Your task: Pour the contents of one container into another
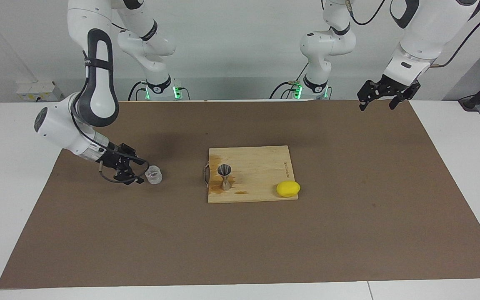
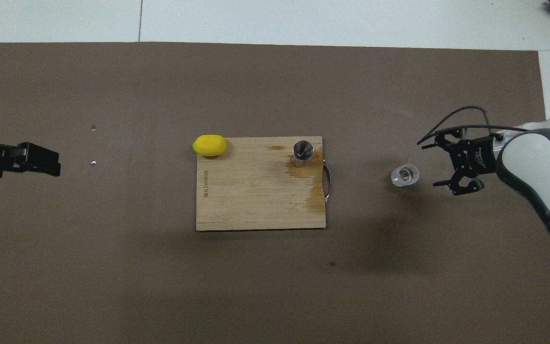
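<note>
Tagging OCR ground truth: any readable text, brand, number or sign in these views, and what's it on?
Cutting board: a burned-in brand mark along the edge near the lemon, too small to read.
Right gripper: white lettering on its body, too blurred to read.
Glass cup, jigger: none visible.
</note>
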`<state>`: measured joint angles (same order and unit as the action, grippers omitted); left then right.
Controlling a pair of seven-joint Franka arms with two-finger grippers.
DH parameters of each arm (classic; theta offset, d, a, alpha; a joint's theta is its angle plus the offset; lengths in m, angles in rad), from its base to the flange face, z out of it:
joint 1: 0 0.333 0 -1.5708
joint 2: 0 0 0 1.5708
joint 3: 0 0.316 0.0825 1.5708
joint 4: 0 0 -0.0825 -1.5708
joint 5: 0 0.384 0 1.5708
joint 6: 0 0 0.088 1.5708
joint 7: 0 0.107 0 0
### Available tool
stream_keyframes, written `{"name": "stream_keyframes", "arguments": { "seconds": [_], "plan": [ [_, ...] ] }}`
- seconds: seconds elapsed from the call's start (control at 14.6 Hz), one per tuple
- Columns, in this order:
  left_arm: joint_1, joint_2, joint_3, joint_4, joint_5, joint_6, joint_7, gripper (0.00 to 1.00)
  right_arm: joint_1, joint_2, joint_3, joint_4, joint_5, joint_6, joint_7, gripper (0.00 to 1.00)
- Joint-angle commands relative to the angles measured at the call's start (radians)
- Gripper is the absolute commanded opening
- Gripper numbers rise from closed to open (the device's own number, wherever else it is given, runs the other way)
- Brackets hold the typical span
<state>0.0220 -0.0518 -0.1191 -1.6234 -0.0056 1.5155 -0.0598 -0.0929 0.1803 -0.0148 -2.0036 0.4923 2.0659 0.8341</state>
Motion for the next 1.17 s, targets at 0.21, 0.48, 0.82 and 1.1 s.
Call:
{"name": "stream_keyframes", "arguments": {
  "seconds": [0.21,0.48,0.82,1.1],
  "plan": [
    [-0.004,-0.019,0.009,-0.009,-0.001,-0.015,0.012,1.0,0.097,-0.074,0.007,-0.004,-0.269,-0.001,-0.307,0.99],
    [-0.004,-0.019,0.009,-0.01,-0.001,-0.015,0.012,1.0,0.14,-0.142,0.015,0.015,-0.414,-0.035,-0.359,0.99],
    [-0.004,-0.019,0.009,-0.009,-0.001,-0.014,0.012,1.0,0.139,-0.143,0.015,0.224,-0.483,-0.263,-0.38,0.99],
    [-0.004,-0.019,0.009,-0.009,-0.001,-0.014,0.012,1.0,0.124,-0.137,0.012,0.354,-0.524,-0.364,-0.433,0.99]
  ]
}}
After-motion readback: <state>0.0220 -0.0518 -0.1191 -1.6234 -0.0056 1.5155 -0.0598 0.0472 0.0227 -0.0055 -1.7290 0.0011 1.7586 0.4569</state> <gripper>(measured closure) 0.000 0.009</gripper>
